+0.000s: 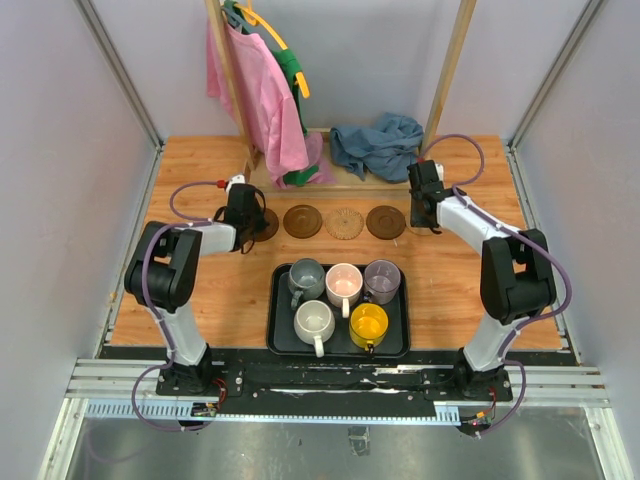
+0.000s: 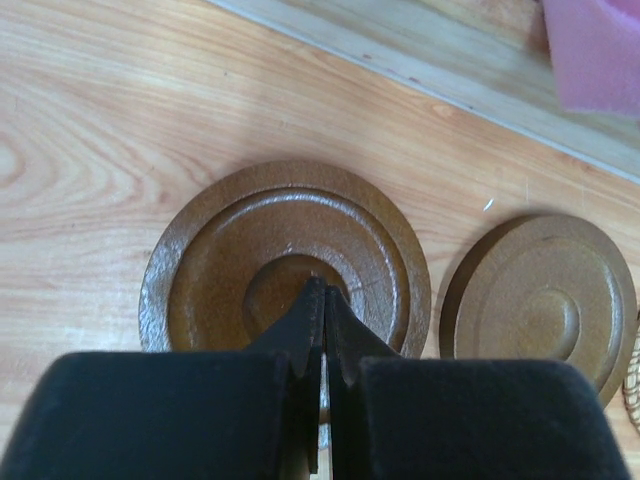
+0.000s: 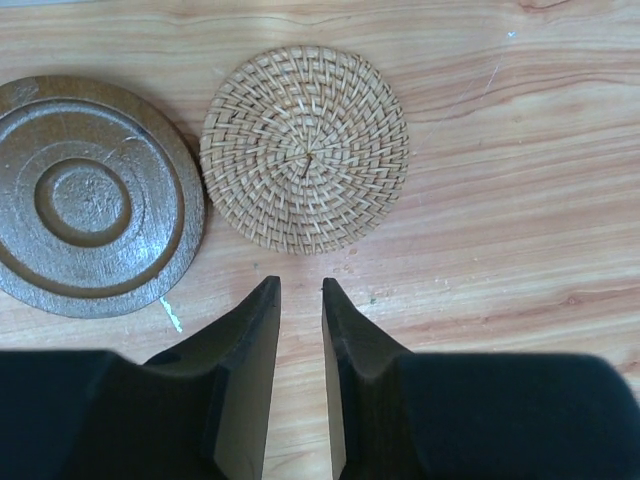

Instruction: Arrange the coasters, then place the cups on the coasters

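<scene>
Left pincer [image 2: 322, 292], tips together, over brown coaster [image 2: 285, 235]; right pincer [image 3: 300, 292], slightly apart, empty, should nudge woven coaster [image 3: 305, 150] ahead gently.

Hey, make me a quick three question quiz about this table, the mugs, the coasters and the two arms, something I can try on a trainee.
1. Multiple choice: where do the five small handled mugs stand? A, on the round coasters. B, on the black rectangular tray. C, on the wooden tabletop.
2. The left gripper hangs over a dark brown wooden disc coaster. True or false: its fingers are spread wide.
3. Short answer: which coaster lies just ahead of the right gripper?
Key: 1 B. 2 False, they are shut. 3 The tan woven round coaster.
</scene>
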